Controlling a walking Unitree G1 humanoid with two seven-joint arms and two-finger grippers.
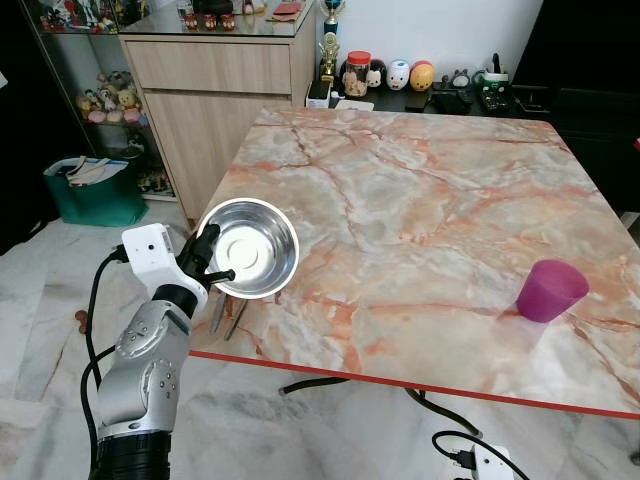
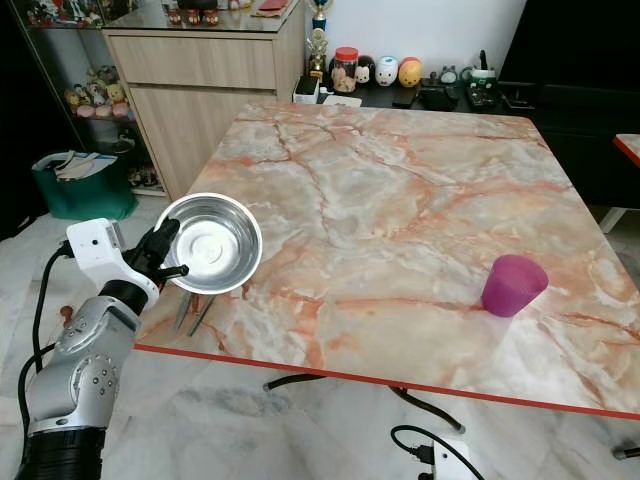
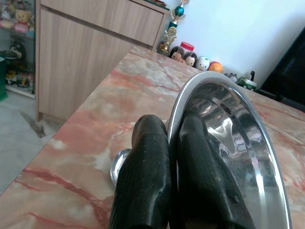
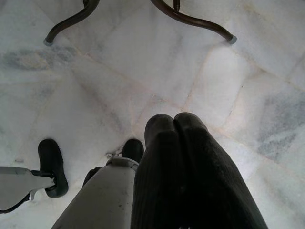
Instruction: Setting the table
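In the left eye view, your left gripper [image 1: 212, 262] sits at the lower left of the frame, clamped on the rim of the steel bowl [image 1: 248, 248]. The bowl is tilted, its inside turned toward the camera, above the near left corner of the marble surface [image 1: 420, 200]. Just under it two metal utensils [image 1: 226, 316] lie on the surface by the red edge. I judge that the thin rim grip is the risk: if you swing the arm quickly, the bowl can turn between the fingers, slip out, and fall on the utensils or over the edge to the floor. A purple cup [image 1: 549, 290] stands at the lower right, well apart from the bowl.

In the right eye view, the room is clearer: a wooden cabinet [image 2: 210, 80] at the upper left, a green bin [image 2: 80, 185] on the floor beside it, and small figurines and a jar [image 2: 346, 68] on a low dark shelf behind the surface.

In the left wrist view, one finger [image 3: 143, 186] is outside the rim and the other inside, pressing the steel wall between them.

In the right wrist view, your right gripper [image 4: 175, 125] hangs idle over the white marble floor [image 4: 143, 62], its fingers together with nothing between them; the curved dark legs of the table [image 4: 190, 19] are at the top of the frame.
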